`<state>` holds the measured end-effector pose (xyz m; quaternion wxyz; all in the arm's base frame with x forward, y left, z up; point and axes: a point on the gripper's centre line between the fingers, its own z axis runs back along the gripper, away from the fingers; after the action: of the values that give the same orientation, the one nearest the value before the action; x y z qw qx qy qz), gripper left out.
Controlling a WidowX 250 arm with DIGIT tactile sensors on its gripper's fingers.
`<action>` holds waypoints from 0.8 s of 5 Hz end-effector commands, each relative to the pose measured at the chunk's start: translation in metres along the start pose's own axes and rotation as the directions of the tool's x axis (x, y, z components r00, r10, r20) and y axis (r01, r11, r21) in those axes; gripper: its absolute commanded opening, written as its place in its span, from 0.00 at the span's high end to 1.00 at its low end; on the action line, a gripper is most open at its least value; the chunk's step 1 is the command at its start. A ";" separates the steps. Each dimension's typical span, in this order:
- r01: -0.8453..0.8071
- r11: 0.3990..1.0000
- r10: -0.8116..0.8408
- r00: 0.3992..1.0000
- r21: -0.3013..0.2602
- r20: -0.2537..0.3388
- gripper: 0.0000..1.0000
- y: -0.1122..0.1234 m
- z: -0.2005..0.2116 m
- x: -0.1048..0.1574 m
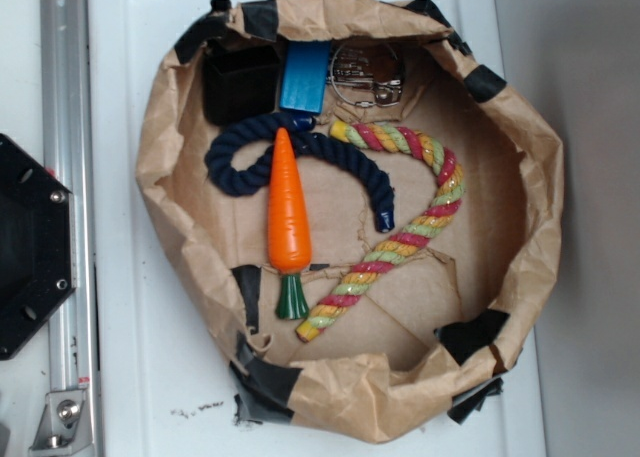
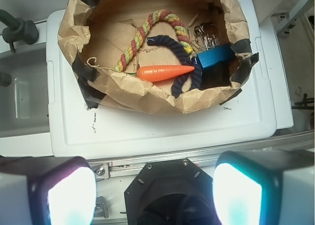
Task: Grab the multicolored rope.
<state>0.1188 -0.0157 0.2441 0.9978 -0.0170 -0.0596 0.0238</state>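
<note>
Rope (image 2: 147, 35) waits in paper bin (image 2: 142, 94), gripper (image 2: 155, 193) parked well short of it.

Fingers (image 2: 59, 193) spread wide w/ nothing between them, low in the wrist view over the black base (image 2: 167, 195), off the tray's (image 2: 162, 131) near edge; the target lies straight ahead, across the bare white tray and past the bin's near wall. Seen from the exterior view, the rope (image 1: 405, 227) hooks from the bin's top centre round to the right side, its long straight run slanting down to the bottom centre, end just beside the carrot's (image 1: 288, 217) green tip. Navy rope (image 1: 300, 162) and carrot take the left half, a blue block (image 1: 305, 77) and metal clip (image 1: 365, 75) the top edge. Judgement: right-side run, clear of both, looks the open spot; jaws prob. best set across that slant.
</note>
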 end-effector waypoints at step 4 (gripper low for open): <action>-0.211 0.968 0.227 0.968 -0.136 0.109 0.00 -0.014 -0.110 0.135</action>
<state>0.2578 -0.0257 0.1315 0.9835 -0.0757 -0.0874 0.1390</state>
